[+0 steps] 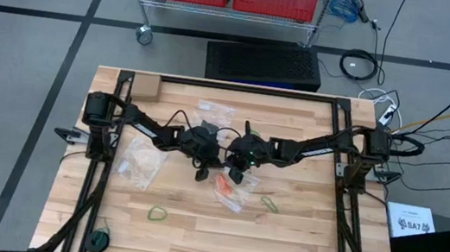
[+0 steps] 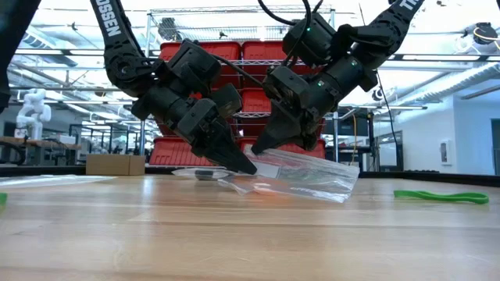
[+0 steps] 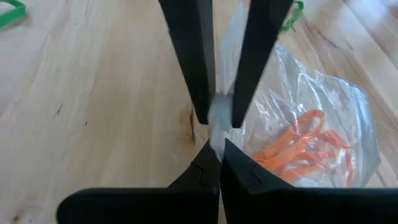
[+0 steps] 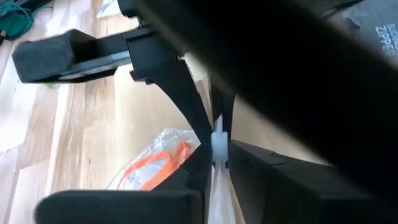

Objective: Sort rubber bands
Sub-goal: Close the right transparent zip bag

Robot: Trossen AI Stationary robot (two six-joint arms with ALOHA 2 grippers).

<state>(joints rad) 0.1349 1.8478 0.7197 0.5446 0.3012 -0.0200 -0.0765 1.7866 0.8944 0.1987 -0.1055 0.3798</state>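
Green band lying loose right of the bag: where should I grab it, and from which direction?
Come straight down on the green band and pinch one strand across its long side. It lies flat on the table, clear of the bag, so only a top approach likely catches it.

Left end effector point(image 2: 244, 165) and right end effector point(image 2: 258, 146) clamped, tips together, mid-table.

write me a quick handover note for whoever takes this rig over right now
Left claw: shut on the edge of the clear bag at table centre.
Right claw: pinching the same bag edge, opposite the left.
Orange bands: inside that bag.
Green bands: one and another loose on the table.
Other bags lie left and behind.
Left to do: sort the loose greens.
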